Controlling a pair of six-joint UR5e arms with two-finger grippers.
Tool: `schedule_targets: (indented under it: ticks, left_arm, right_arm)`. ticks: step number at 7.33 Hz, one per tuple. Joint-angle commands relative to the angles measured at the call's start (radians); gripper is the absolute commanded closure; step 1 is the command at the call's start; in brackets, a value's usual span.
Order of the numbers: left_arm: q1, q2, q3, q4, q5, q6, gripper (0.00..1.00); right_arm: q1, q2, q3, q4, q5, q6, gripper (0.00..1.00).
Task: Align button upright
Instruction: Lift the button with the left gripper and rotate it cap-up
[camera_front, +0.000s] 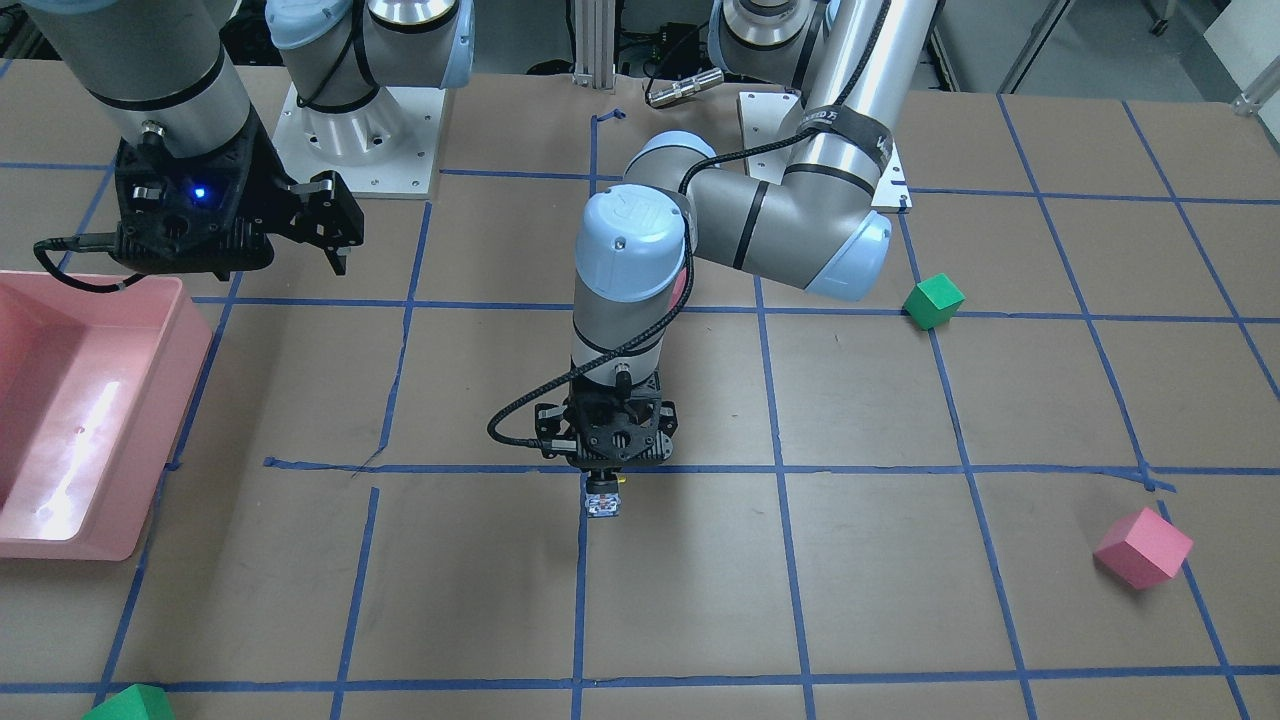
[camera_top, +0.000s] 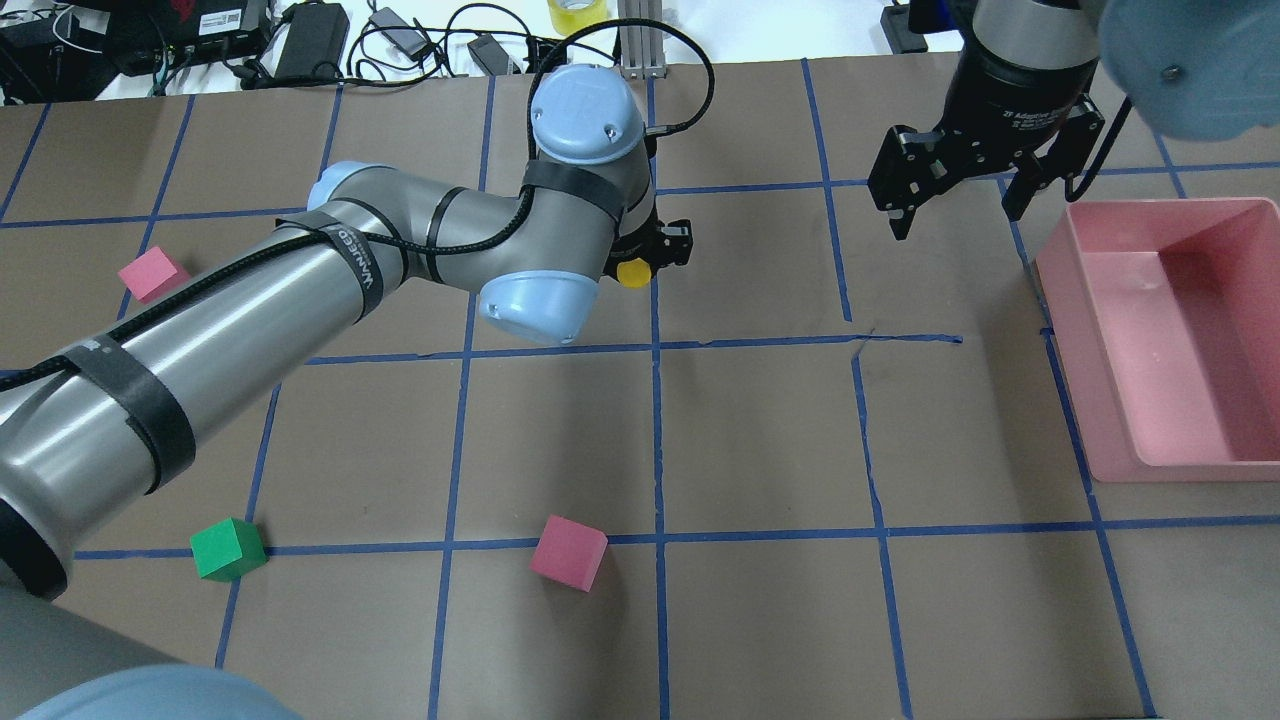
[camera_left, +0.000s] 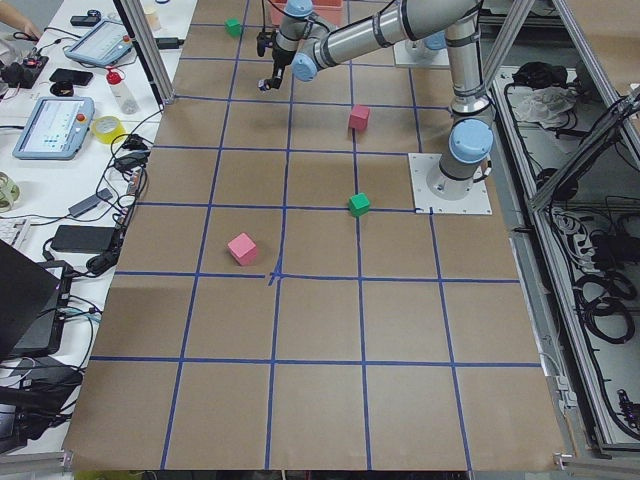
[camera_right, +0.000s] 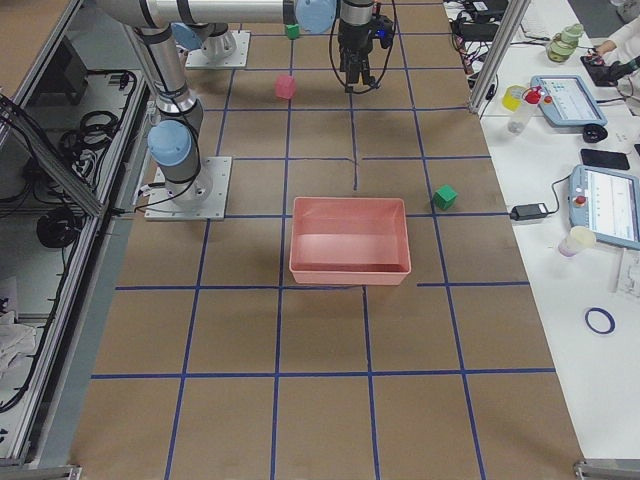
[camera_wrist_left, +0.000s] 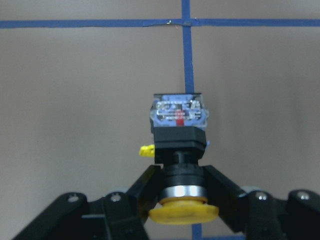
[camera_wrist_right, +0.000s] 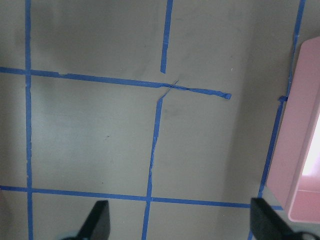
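The button (camera_wrist_left: 178, 131) has a yellow cap, a black body and a clear whitish base block. My left gripper (camera_wrist_left: 182, 175) is shut on its black body just under the cap. The cap faces up toward the wrist and the base points down at the table. In the front view the button (camera_front: 601, 497) hangs below the left gripper (camera_front: 606, 468) over a blue tape line. The base hangs clear of the table. From overhead only the yellow cap (camera_top: 632, 272) shows. My right gripper (camera_top: 955, 200) is open and empty, high beside the bin; its fingers (camera_wrist_right: 98, 221) stand wide apart.
A pink bin (camera_top: 1090, 400) stands at the front view's left edge under the right arm. A pink cube (camera_top: 568, 552), a green cube (camera_top: 228, 548) and another pink cube (camera_top: 152, 273) lie on the brown paper. Another green cube (camera_front: 130, 705) lies at the front view's bottom edge.
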Motion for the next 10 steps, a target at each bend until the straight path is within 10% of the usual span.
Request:
schedule_targets:
  ticks: [1,5,9,10]
  left_arm:
    - [0.068,-0.005,0.025,-0.160,-0.213,-0.073,1.00]
    - [0.128,-0.061,0.066,-0.319,-0.422,-0.179,1.00]
    - [0.130,-0.089,0.045,-0.319,-0.430,-0.215,1.00]
    - [0.130,-0.089,0.034,-0.319,-0.430,-0.213,0.64]
  right_arm:
    - [0.000,0.000,0.000,0.000,0.000,0.000,0.00]
    - [0.000,0.000,0.000,0.000,-0.002,-0.003,0.00]
    - [0.000,0.000,0.000,0.000,-0.002,-0.003,0.00]
    - [0.000,0.000,0.000,0.000,-0.002,-0.005,0.00]
